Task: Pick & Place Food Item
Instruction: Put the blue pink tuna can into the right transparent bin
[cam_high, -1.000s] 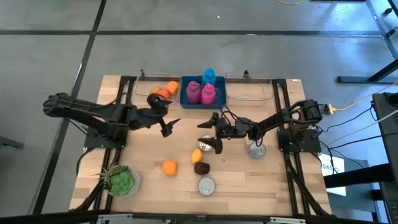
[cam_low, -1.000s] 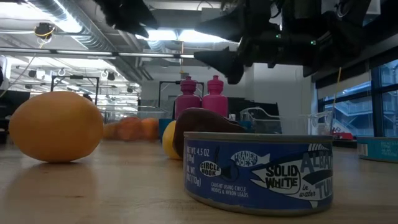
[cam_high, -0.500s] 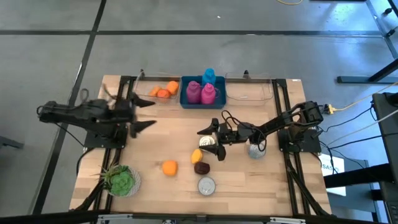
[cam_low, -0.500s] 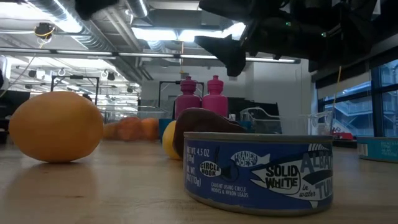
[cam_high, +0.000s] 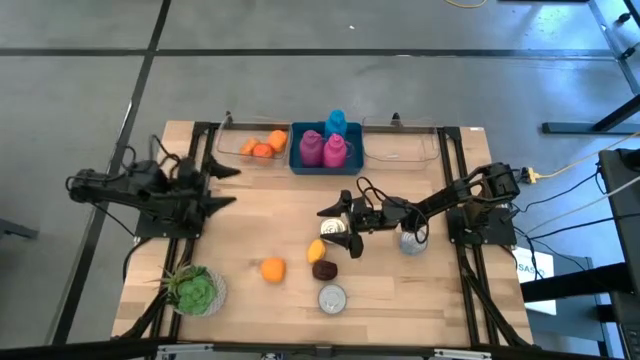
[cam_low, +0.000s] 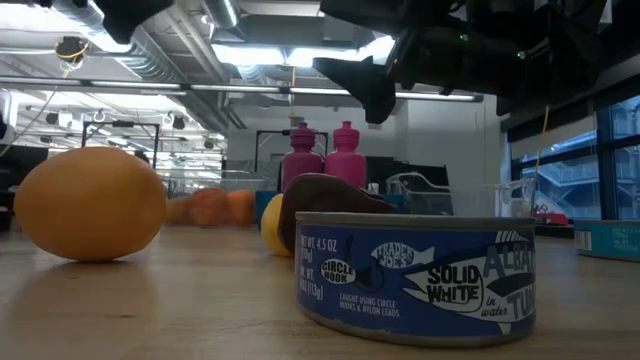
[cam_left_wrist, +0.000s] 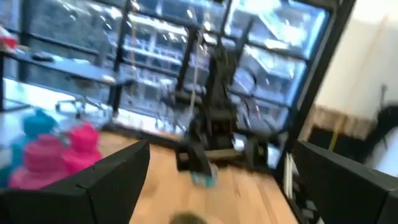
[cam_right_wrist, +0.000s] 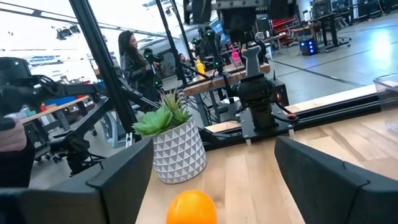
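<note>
Several food items lie on the wooden table near its front middle: an orange (cam_high: 272, 268), a yellow fruit (cam_high: 316, 250), a dark brown item (cam_high: 323, 270) and a blue tuna can (cam_high: 332, 298). My right gripper (cam_high: 336, 228) hovers open above the table, just on the far side of the yellow fruit, and points level toward the table's left. In its wrist view the orange (cam_right_wrist: 191, 208) sits low between the open fingers, farther off. My left gripper (cam_high: 222, 185) is open and holds nothing, drawn back at the table's left side.
At the far edge stand a clear bin with oranges (cam_high: 262, 147), a blue bin with pink bottles (cam_high: 325, 148) and another clear bin (cam_high: 400, 145). A potted plant (cam_high: 195, 290) stands near left. A small can (cam_high: 412, 242) sits under the right arm. A person (cam_right_wrist: 130, 62) stands beyond the table.
My left gripper has drawn back from beside the orange bin toward the table's left edge, fast at first and then slower. It has tipped up from slanting down to about level and has stayed open. My right gripper has swung slightly toward the near edge. The food items have not moved.
</note>
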